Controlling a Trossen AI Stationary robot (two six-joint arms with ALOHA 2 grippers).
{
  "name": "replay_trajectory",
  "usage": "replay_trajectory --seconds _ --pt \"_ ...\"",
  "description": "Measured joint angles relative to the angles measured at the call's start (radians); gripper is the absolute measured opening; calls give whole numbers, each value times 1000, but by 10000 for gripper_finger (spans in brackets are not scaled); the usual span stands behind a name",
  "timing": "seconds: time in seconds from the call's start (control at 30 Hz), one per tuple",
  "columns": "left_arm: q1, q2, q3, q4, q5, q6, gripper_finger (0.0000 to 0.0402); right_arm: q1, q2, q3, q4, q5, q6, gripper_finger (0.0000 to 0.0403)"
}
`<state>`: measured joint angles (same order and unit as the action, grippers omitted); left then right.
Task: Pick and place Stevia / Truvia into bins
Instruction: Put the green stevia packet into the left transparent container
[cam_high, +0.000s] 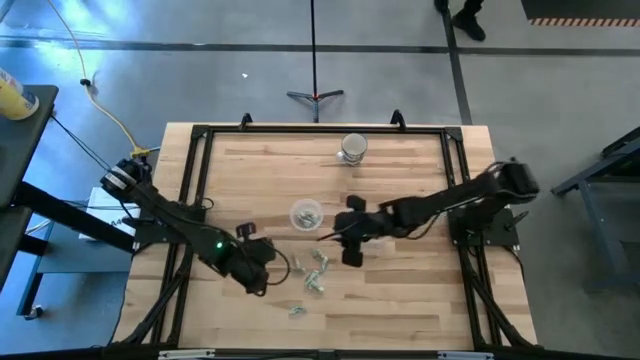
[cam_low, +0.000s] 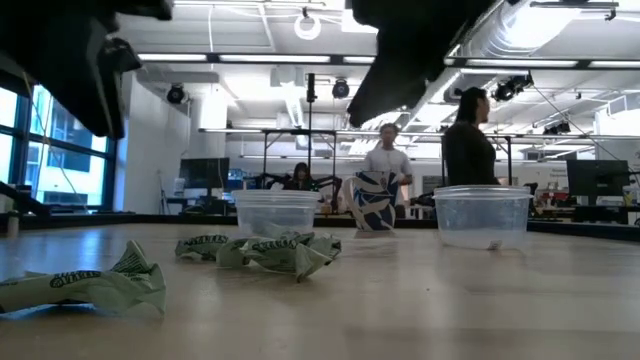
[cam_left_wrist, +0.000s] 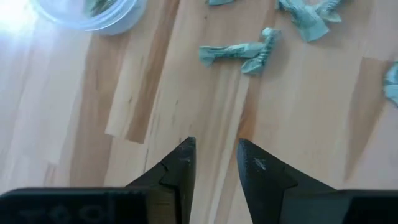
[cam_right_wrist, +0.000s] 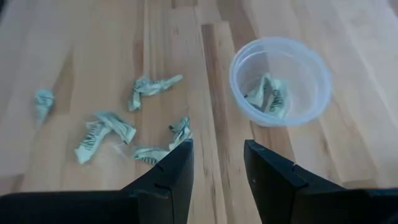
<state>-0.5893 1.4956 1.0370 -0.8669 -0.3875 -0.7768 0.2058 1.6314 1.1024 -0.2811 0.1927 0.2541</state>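
Wooden table (cam_high: 400, 290), shallow cup (cam_right_wrist: 280, 81) apparently holding packets (cam_right_wrist: 268, 96)

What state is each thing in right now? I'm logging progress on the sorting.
Left tool: open, empty, above bare wood.
Right tool: open, empty, between the cup and the loose packets.
Round shallow cup: upright, packets inside.
Loose packets: crumpled, scattered on the table, outside the cups.
Other clear cup: upright under the right arm; contents unclear.
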Motion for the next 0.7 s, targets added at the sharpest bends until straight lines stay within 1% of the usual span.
replay_trajectory --seconds 0.13,0.27,0.43,0.5,0.6,0.63,0.7 --pt "-46 -35 -97 -2 -10 -54 150 1 108 71 -53 3 72 133" --pt "-92 -81 -222 28 12 -142 150 24 174 101 -44 14 138 133" --pt "-137 -171 -340 167 16 -214 150 62 265 146 -45 9 196 133" --pt "-141 -202 -367 206 18 -216 150 78 307 181 -44 49 194 133" --pt "-138 -234 -388 202 16 -216 150 90 358 223 -64 149 198 133" --pt "-138 -241 -393 203 16 -215 150 89 372 236 -75 155 209 133" --pt "-138 -254 -399 197 14 -200 150 80 389 253 -72 135 218 133"
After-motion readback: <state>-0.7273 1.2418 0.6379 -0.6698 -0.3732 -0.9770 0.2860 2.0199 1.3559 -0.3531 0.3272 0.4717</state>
